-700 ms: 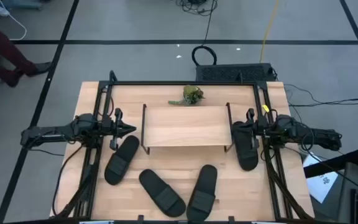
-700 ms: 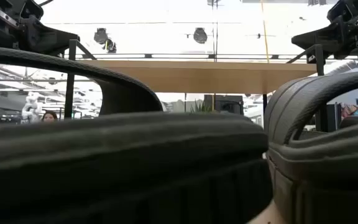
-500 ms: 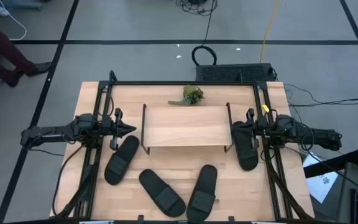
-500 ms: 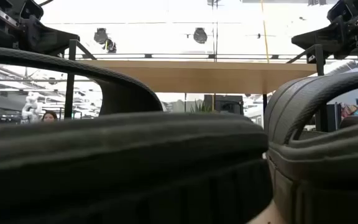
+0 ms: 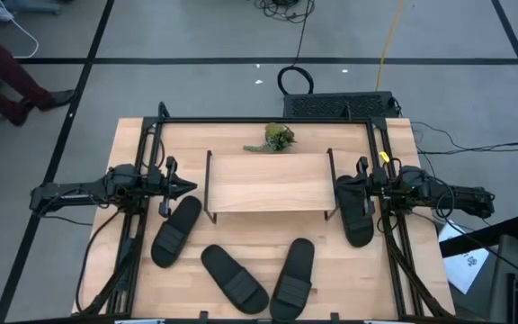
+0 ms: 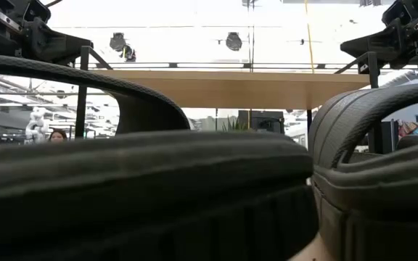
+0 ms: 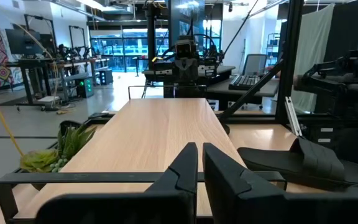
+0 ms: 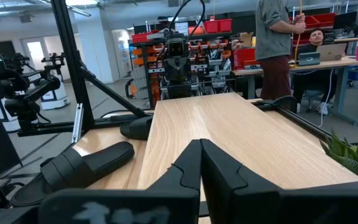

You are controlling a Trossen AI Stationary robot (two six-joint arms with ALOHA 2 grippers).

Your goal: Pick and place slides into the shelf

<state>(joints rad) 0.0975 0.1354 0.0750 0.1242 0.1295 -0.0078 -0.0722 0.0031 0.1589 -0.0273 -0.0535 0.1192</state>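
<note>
The shelf (image 5: 268,183) stands mid-table, its light wood top board on thin black wire sides. Four black slides lie flat on the table: one near the shelf's left end (image 5: 176,230), two side by side at the near edge (image 5: 234,279) (image 5: 294,273), and one at the shelf's right end (image 5: 355,209). My left gripper (image 5: 191,187) hovers shut just left of the shelf, at top-board height. My right gripper (image 5: 347,186) hovers shut just right of the shelf, above the far end of the right slide. Each wrist view looks along the top board (image 7: 160,134) (image 8: 229,137).
A small green plant (image 5: 277,138) sits on the table behind the shelf. Black frame rails (image 5: 142,225) run along both table sides. The two near slides (image 6: 144,196) fill the low view. A person (image 8: 278,43) stands in the room beyond the table.
</note>
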